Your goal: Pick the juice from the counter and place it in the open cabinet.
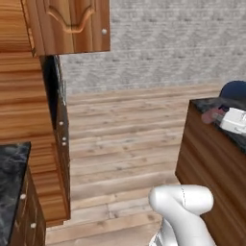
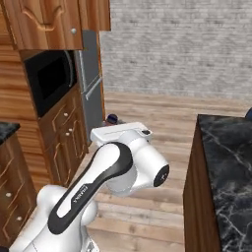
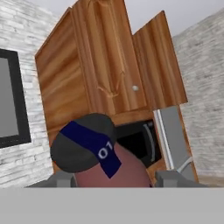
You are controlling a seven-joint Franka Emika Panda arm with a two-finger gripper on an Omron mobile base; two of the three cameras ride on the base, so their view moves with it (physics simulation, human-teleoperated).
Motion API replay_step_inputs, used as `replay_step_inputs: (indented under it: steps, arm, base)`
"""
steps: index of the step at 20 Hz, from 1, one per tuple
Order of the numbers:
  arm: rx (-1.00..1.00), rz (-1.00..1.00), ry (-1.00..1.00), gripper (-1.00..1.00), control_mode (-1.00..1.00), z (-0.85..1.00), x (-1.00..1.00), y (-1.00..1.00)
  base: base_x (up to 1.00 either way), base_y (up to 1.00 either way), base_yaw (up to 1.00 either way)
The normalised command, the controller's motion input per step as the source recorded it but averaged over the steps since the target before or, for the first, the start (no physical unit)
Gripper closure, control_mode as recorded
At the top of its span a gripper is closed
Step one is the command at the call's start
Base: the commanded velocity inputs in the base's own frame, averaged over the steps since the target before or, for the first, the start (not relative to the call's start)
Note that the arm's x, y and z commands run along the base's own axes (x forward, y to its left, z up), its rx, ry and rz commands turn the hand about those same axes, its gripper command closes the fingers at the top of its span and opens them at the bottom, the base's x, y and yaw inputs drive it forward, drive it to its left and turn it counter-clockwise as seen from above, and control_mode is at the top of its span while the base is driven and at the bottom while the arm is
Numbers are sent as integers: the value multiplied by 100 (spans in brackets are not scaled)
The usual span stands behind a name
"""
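Jaws clenched on the juice [image 3: 105, 157], as I judge it: in the hand view the bottle sits squarely between my two finger tips [image 3: 59, 179], its dark cap with the blue band nearest the lens and its reddish-brown body running down between the pads. I cannot see the pad contact itself, so the grip is inferred from the bottle sitting centred and clear of any surface.

Left of my jaws in the hand view, a grey brick wall carries a dark-framed panel. Ahead and above the jaws stands the open cabinet [image 3: 109, 65], its door [image 3: 159, 65] swung outward on the right so the round silver knob [image 3: 135, 88] faces me. I judge the bottle is held base-forward and pointed at this cabinet so that the approach line stays on the opening. Below the cabinet, beyond the bottle, sits a dark microwave [image 3: 138, 140], and to its right a grey refrigerator [image 3: 173, 135].

In the left base view, the jaws [image 1: 218, 115] hang just over the near edge of the desk [image 1: 211, 158], with the cap showing dark blue at the far right. The bottle is lifted off the slab, not resting on it.

Judgement: pick appears complete; carriage to the cabinet remains. The shelf interior is hidden from me here, so clearance inside cannot be confirmed.
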Motion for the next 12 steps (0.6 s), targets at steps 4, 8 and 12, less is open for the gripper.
replay_step_inputs:
  steps: [4,8,12]
  arm:
    - [0,0,0,100,100,0,0,0]
    - [0,0,0,100,100,0,0,0]
    - [0,0,0,100,100,0,0,0]
  base:
    - [100,-4,0]
    - [100,-28,0]
    - [99,-67,0]
